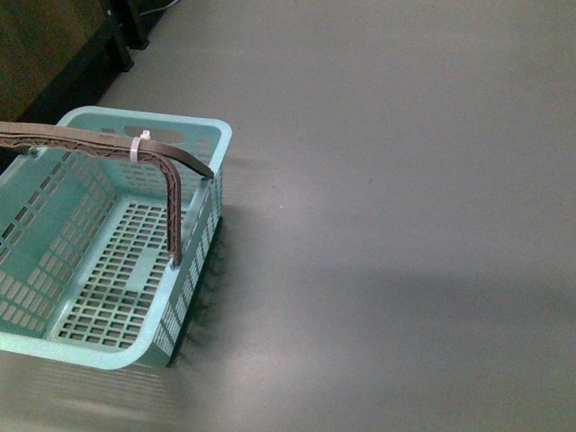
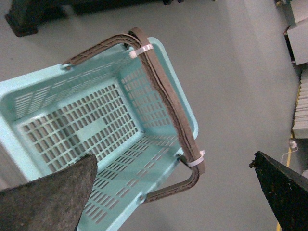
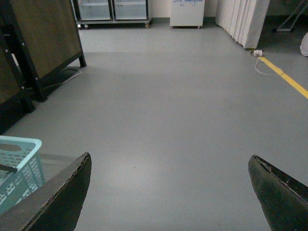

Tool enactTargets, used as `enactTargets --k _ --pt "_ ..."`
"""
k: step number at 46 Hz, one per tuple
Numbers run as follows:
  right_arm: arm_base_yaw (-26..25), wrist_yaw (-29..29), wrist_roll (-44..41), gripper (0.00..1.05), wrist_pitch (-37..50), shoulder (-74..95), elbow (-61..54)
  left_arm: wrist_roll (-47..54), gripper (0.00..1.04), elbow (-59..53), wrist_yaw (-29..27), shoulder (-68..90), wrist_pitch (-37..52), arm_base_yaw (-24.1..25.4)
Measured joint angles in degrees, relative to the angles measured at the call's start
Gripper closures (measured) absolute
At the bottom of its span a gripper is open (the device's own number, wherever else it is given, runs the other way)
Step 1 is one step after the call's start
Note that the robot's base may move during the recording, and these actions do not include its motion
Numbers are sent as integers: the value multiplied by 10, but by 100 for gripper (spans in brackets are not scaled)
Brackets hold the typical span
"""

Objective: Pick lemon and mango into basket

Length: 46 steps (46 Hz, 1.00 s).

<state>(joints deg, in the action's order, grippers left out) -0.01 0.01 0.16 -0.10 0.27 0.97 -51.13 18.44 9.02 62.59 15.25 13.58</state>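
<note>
The light teal basket (image 1: 135, 153) with slotted walls and brown hoop handles (image 1: 171, 193) stands on the grey floor at the left of the front view; nothing lies in it. In the left wrist view the basket (image 2: 29, 96) lies below my open left gripper (image 2: 173, 166), whose two dark fingers (image 2: 53, 197) stand wide apart above its near wall and handle (image 2: 168, 106). My right gripper (image 3: 169, 163) is open and empty over bare floor; a corner of the basket (image 3: 21, 144) shows beside it. The lemon and the mango are out of view.
Dark wooden furniture (image 1: 54, 54) stands behind the basket at the far left; it also shows in the right wrist view (image 3: 43, 43). Cabinets (image 3: 113, 9), a white curtain (image 3: 245, 19) and a yellow floor line (image 3: 288, 79) lie far off. Grey floor (image 1: 396, 225) spreads right of the basket.
</note>
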Motion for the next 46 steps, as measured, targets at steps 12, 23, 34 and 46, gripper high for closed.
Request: enactTargets --k 12,23,34,46 --pt "0 0 0 9 0 0 0 -104 7 146 -39 343 152 -88" --pt "0 0 0 9 0 0 0 -136 7 267 -52 515 170 -124" --pt "0 0 0 9 0 0 0 -143 7 348 -51 605 170 -121" --pt "0 0 0 9 0 0 0 -141 23 405 -51 652 156 -117"
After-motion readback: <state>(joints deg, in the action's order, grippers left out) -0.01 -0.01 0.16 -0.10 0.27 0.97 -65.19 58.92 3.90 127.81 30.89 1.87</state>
